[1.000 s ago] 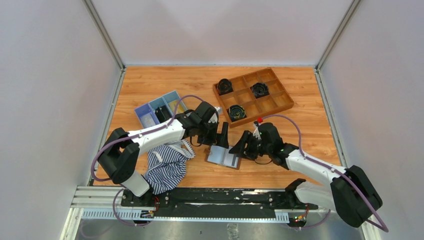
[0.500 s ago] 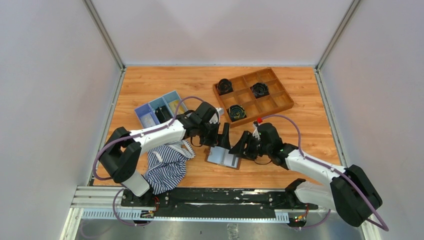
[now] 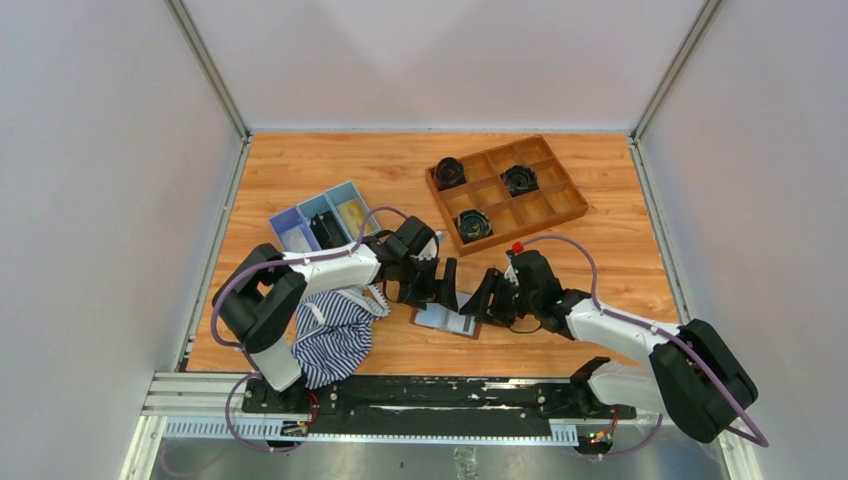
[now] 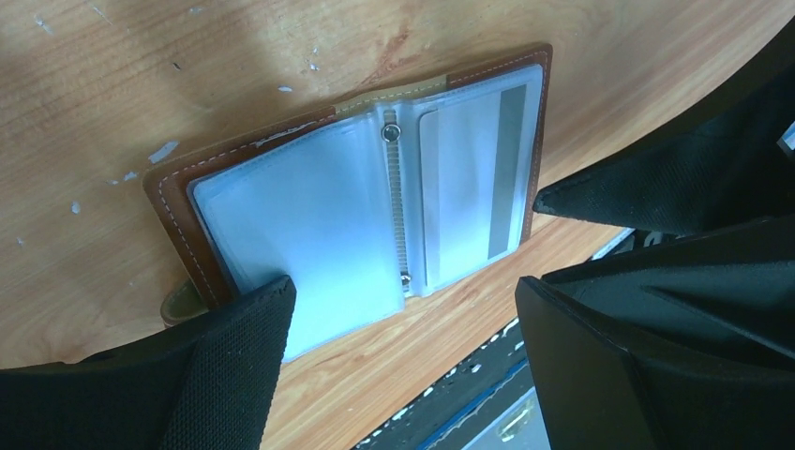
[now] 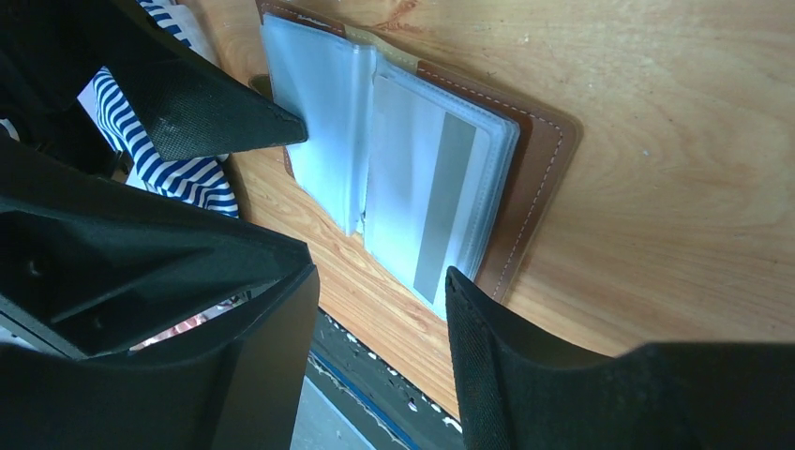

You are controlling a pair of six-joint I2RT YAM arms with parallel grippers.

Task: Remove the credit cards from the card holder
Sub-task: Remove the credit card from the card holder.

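The card holder (image 3: 447,318) lies open on the wooden table, brown cover down and pale glossy sleeves up. It also shows in the left wrist view (image 4: 366,202) and the right wrist view (image 5: 422,169). A white card with a grey stripe (image 4: 473,187) sits in its right-hand sleeve (image 5: 427,202). My left gripper (image 3: 445,285) (image 4: 403,291) is open, and one fingertip (image 4: 267,300) rests at the corner of the left sleeve. My right gripper (image 3: 484,296) (image 5: 380,281) is open, and one fingertip (image 5: 459,286) is at the near edge of the card's sleeve.
A blue-and-white striped cloth (image 3: 335,335) lies left of the holder. A light-blue compartment tray (image 3: 320,220) stands behind the left arm. A brown wooden grid tray (image 3: 540,205) holds three black round items at the back right. The black rail (image 3: 400,395) runs along the table's near edge.
Both grippers have closed in on the card holder. The left gripper has come down towards the near edge over the holder's left side. The right gripper has edged down.
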